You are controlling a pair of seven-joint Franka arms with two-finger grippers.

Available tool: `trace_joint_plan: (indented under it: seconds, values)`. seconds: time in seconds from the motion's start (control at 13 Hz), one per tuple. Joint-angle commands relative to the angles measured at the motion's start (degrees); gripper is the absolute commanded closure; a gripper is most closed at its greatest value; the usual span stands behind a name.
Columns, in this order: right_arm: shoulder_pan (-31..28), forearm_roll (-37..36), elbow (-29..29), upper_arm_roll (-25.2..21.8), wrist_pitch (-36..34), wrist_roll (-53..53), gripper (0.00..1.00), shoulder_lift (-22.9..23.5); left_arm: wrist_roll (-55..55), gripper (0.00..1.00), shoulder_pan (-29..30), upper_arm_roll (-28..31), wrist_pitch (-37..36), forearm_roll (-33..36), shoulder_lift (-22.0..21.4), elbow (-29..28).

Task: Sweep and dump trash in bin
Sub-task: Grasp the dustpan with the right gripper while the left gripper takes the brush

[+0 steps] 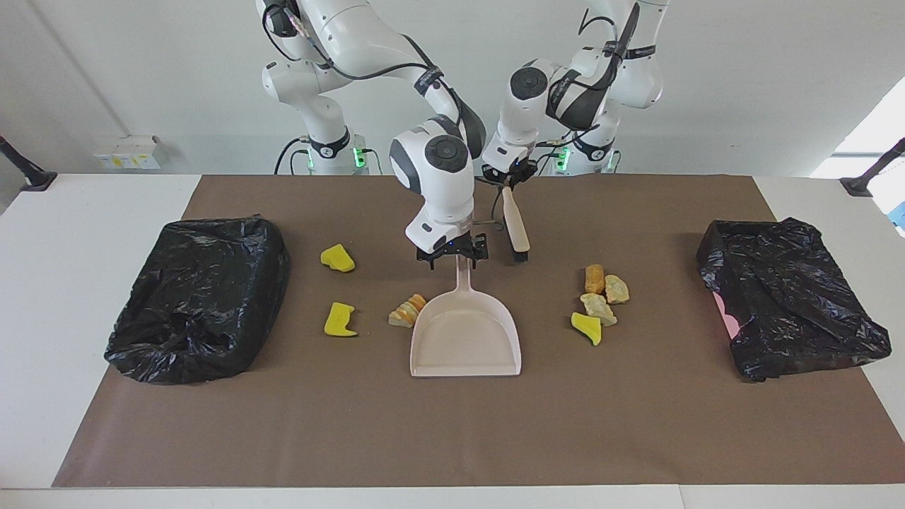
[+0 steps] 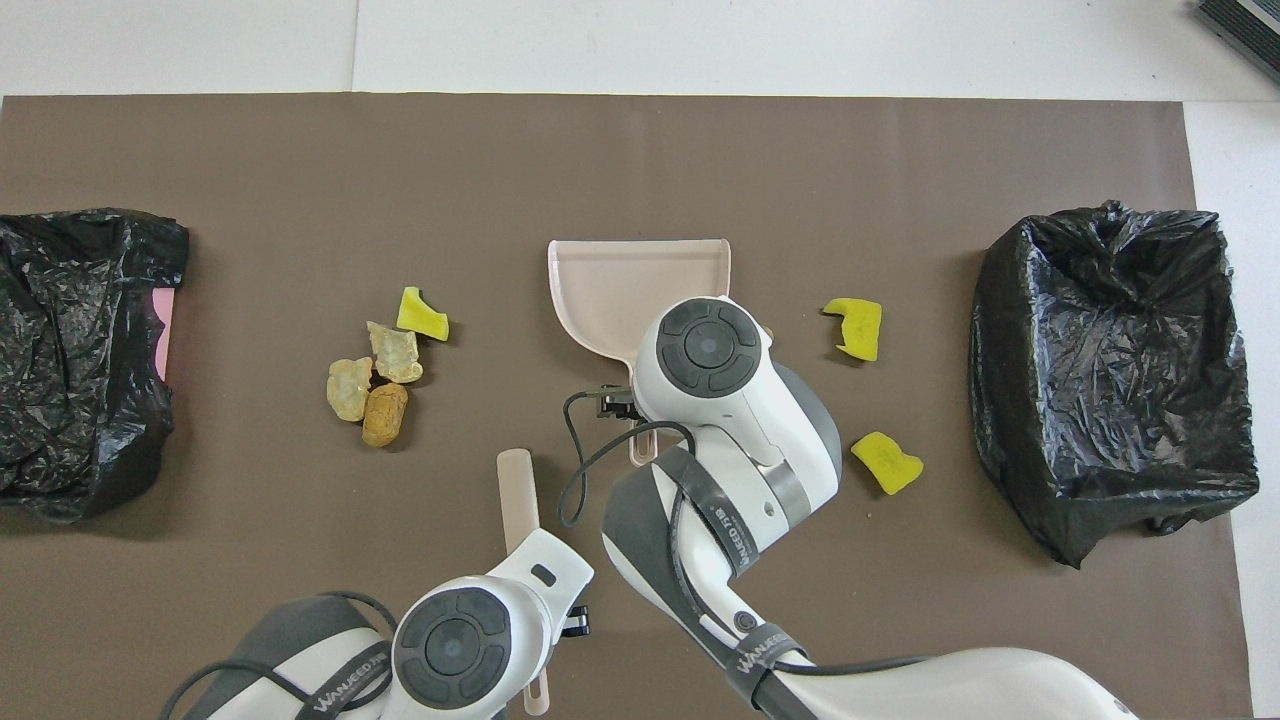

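A pink dustpan (image 1: 466, 339) lies flat on the brown mat, its handle pointing toward the robots. My right gripper (image 1: 458, 256) is open, its fingers still above the dustpan's handle. My left gripper (image 1: 510, 180) is shut on a brush (image 1: 517, 227), which is tilted with its dark bristles down by the mat. The trash lies in two groups. Two yellow chunks (image 1: 338, 258) (image 1: 340, 319) and a bread piece (image 1: 408, 311) beside the pan lie toward the right arm's end. An orange piece (image 1: 594, 278), two tan lumps (image 1: 616, 288) and a yellow chunk (image 1: 587, 328) lie toward the left arm's end.
Two bins lined with black bags stand on the mat, one at the right arm's end (image 1: 198, 297) and one at the left arm's end (image 1: 788, 297). In the overhead view the right arm covers part of the dustpan (image 2: 620, 280).
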Motion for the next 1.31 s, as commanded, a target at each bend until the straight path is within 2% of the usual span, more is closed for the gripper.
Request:
trace_joint_plan:
  seconds: [0.0, 0.23, 0.38, 0.54, 0.62, 0.77, 1.23]
  values:
    - [0.08, 0.36, -3.40, 0.77, 1.11, -0.97, 0.09, -2.61, 4.02, 1.00, 5.17, -0.25, -5.78, 0.10, -3.42, 1.50]
    - [1.13, 0.36, -2.71, 0.86, 2.69, -0.87, 0.14, -1.30, 9.73, 1.00, 12.46, -0.25, -12.82, 0.27, -4.49, 4.84]
    - [1.14, 0.18, -2.09, 0.77, 2.87, -1.40, 0.20, -0.50, 12.82, 1.00, 17.73, -0.43, -13.27, 2.02, -3.96, 7.38]
    - [0.70, 0.18, -0.25, 0.77, 3.48, -2.63, 0.36, 0.64, 16.41, 1.00, 22.83, -0.34, -13.88, 2.38, -3.61, 8.89]
    - [0.70, 0.01, 0.37, 0.77, 3.57, -2.63, 0.40, 0.99, 19.13, 1.00, 25.81, -0.43, -13.97, 2.38, -3.52, 8.98]
    - [0.61, -0.34, 0.64, 0.77, 3.66, -2.72, 0.53, 1.08, 22.66, 1.00, 30.56, -0.43, -13.80, 2.38, -3.35, 8.89]
    - [0.52, -0.52, 0.55, 0.77, 3.66, -2.90, 0.54, 1.17, 29.16, 1.00, 40.86, -0.34, -9.06, 2.38, -0.80, 9.42]
